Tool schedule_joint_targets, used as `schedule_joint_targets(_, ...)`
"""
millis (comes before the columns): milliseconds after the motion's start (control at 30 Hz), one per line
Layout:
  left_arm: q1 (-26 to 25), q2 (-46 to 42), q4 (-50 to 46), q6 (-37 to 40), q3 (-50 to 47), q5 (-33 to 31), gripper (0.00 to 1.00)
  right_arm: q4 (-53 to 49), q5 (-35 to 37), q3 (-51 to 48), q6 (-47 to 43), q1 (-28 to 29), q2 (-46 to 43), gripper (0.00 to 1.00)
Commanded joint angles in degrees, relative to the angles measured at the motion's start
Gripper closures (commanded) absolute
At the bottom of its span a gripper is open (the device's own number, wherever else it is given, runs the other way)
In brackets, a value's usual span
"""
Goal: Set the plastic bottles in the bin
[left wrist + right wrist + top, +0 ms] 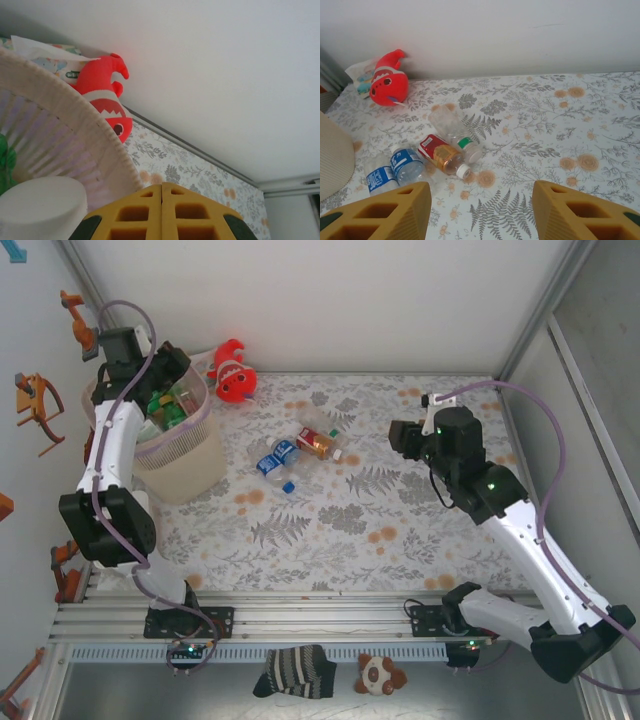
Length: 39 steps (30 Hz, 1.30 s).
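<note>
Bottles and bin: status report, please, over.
Left tool shut, above bin. Right tool open, empty. Four bottles loose on table. Toy fish aside, not blocking.

Pale-pink bin (192,465) upright at left of tabletop (400,520), green bottles (162,408) piled inside. Four lie on their sides mid-tabletop: two blue-labelled bottles (407,162) touching, red-labelled bottle (439,152) and clear green-capped bottle (451,127) just beside.

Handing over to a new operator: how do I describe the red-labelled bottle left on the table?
On the floral table, right of the pale bin, four bottles lie clustered. The red-labelled bottle lies between two blue-labelled bottles and a clear green-collared one; it alone has a red label and amber contents.
</note>
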Motion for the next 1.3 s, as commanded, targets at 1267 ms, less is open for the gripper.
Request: schedule_joint_targets(1267,2.4,1.8,-5.6,1.0,-2.4,-3.0,1.0,-1.5,1.7,1.2,0.6,0.1,-2.6,0.45)
